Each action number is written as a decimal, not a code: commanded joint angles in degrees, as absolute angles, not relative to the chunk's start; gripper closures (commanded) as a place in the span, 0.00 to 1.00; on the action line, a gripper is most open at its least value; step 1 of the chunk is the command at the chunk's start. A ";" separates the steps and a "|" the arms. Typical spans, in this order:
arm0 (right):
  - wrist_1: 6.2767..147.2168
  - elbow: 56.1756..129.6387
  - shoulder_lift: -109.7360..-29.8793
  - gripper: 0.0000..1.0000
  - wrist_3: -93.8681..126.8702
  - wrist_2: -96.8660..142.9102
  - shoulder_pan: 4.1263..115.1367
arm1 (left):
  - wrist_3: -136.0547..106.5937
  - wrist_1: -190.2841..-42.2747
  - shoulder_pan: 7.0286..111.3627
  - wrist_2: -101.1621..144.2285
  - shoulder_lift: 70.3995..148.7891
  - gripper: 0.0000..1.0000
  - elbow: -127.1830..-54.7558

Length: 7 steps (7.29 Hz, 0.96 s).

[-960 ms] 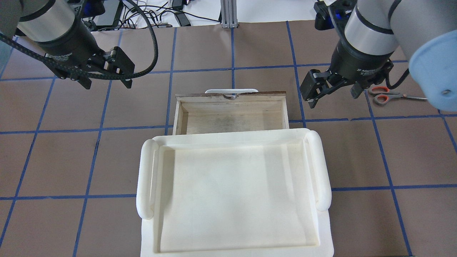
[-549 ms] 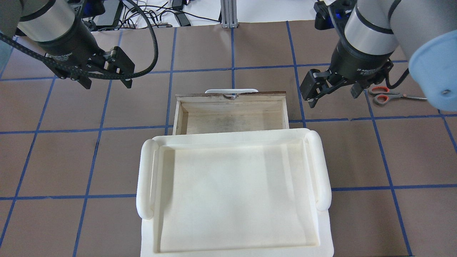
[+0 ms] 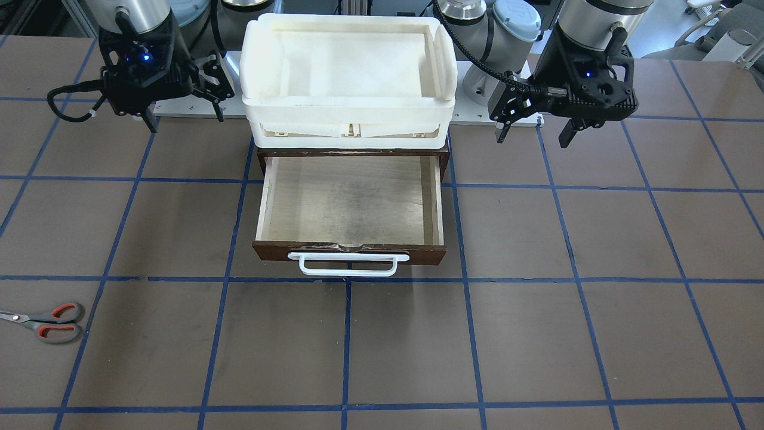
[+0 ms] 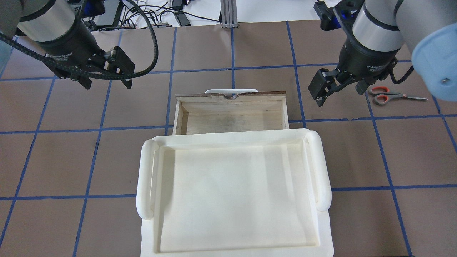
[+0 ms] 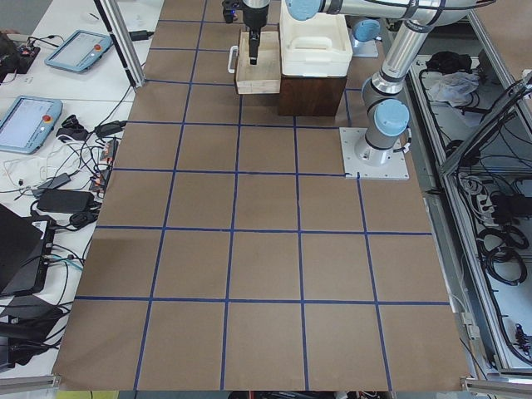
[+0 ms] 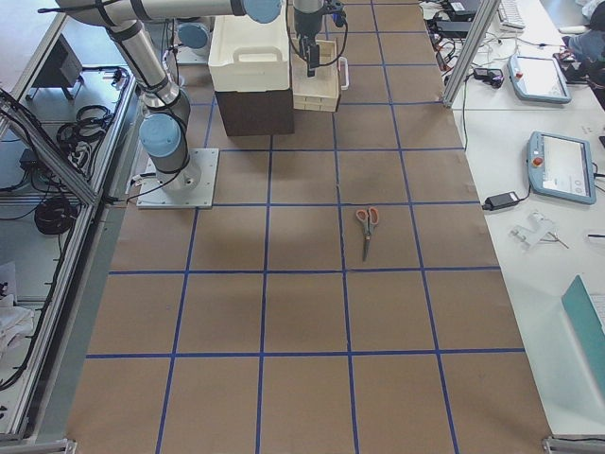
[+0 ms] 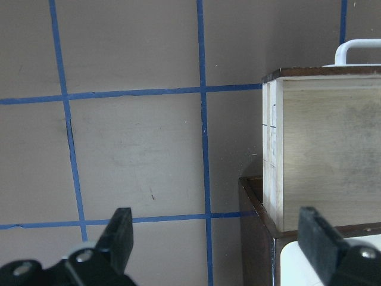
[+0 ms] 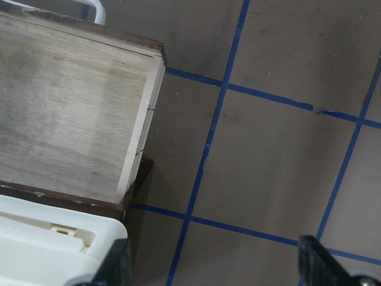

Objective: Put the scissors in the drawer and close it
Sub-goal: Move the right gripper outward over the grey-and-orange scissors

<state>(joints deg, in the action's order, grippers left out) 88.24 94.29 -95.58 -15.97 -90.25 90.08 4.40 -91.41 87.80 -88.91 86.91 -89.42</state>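
The scissors (image 4: pixel 387 95), grey handles lined orange-red, lie flat on the table at the far right, blades pointing right; they also show in the front view (image 3: pixel 51 322) and the right-side view (image 6: pixel 366 227). The dark brown drawer (image 4: pixel 232 117) stands pulled open and empty, pale inside, with its white handle (image 3: pixel 348 264) on the front. My right gripper (image 4: pixel 339 97) is open and empty, hovering between the drawer's right side and the scissors, just left of the handles. My left gripper (image 4: pixel 107 84) is open and empty, hovering left of the drawer.
A white plastic tray (image 4: pixel 150 178) sits on top of the dark brown cabinet (image 3: pixel 444 156) that holds the drawer. The table is brown with blue tape grid lines. Cables and tablets lie beyond the table's far edge (image 4: pixel 171 10).
My right gripper has moved a little to the right, closer to the scissors. The left arm, drawer and scissors have not moved.
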 commanded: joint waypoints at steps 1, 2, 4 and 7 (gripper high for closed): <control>88.50 94.31 -92.39 0.00 -29.98 -90.09 82.13 | 4.39 -91.41 87.80 -88.95 86.92 0.00 -89.47; 90.07 94.31 -90.11 0.00 -36.93 -90.17 77.91 | 4.31 -91.41 87.80 -88.86 86.84 0.00 -89.47; 96.91 94.39 -83.44 0.00 -58.52 -91.31 70.53 | 4.39 -91.41 87.80 -88.94 86.84 0.00 -89.47; 110.59 94.31 -73.95 0.00 -79.92 -91.67 64.34 | 4.39 -91.41 87.80 -88.86 86.92 0.00 -89.47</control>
<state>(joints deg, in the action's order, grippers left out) 103.64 94.37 -77.94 -71.14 -91.30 66.28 4.39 -91.44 87.80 -88.87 86.87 -89.47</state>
